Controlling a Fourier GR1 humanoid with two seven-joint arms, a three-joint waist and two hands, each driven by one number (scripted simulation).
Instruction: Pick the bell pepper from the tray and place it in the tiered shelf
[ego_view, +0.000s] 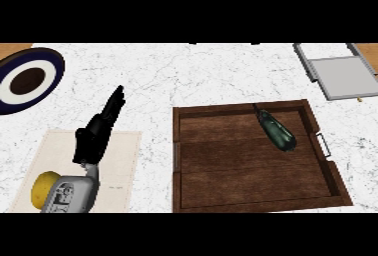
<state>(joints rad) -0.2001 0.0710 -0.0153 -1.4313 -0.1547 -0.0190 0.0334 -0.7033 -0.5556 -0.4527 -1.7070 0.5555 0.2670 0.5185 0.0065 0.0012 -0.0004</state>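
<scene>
A dark green bell pepper (277, 132), long and narrow from this angle, lies in the far right part of the brown wooden tray (192, 165). The grey tiered shelf (341, 75) stands at the counter's far right corner. My left hand (94, 134) hovers left of the tray over a beige mat, fingers straight and pointing away, holding nothing. It is well apart from the pepper. My right hand does not show.
A dark blue and white plate (28, 79) with a brown centre sits at the far left. A beige mat (44, 165) lies under my left forearm, with a yellow object (40, 187) partly hidden beside the wrist. White marble counter (184, 70) stretches between.
</scene>
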